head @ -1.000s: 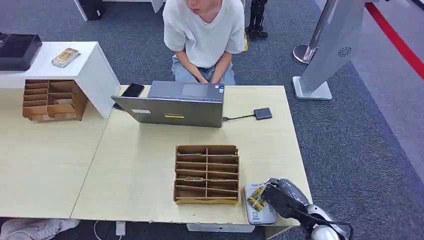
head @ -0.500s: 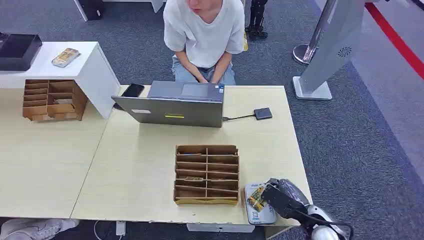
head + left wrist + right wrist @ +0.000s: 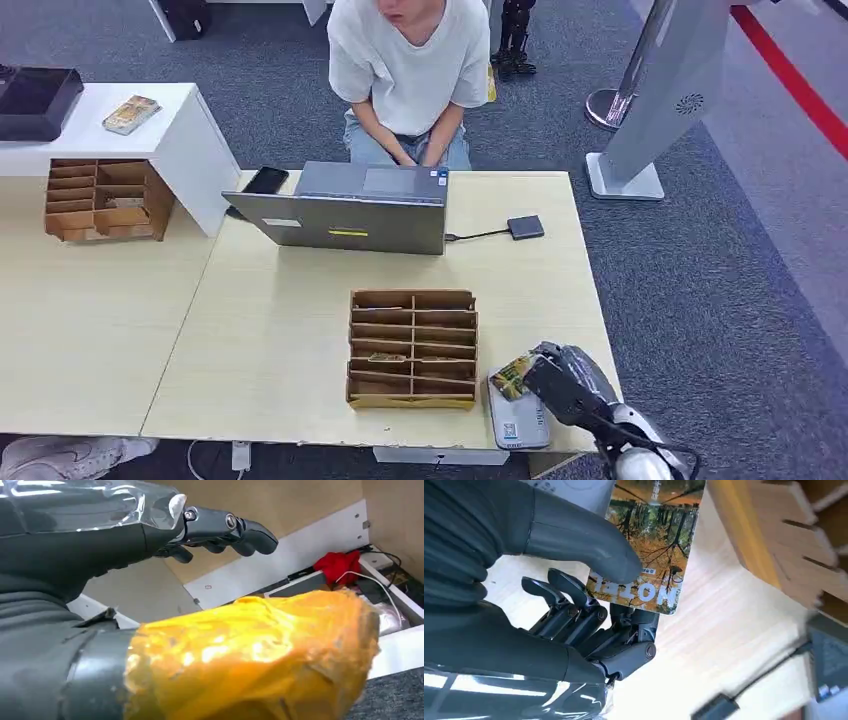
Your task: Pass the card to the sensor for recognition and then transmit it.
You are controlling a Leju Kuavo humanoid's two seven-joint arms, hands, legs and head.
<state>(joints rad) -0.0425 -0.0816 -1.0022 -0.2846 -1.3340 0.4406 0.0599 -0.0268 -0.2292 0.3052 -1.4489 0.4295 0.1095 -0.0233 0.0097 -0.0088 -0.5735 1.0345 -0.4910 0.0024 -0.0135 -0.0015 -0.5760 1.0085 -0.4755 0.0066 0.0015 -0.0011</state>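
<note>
Fingers and thumb of my right hand [image 3: 560,385] pinch the autumn-forest printed card [image 3: 512,374] at lower right, above the white flat sensor [image 3: 517,422] on the pale wooden counter [image 3: 280,340]; my left hand [image 3: 220,530] is open, holding nothing.

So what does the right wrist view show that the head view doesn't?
Right wrist view alone: the thumb pressing the card against the fingers, and the card's forest print and lettering. Head view alone: the person and the far wooden organizer. Both: the right hand holding the card, the laptop, the near wooden organizer, the white sensor, and the table.
</note>
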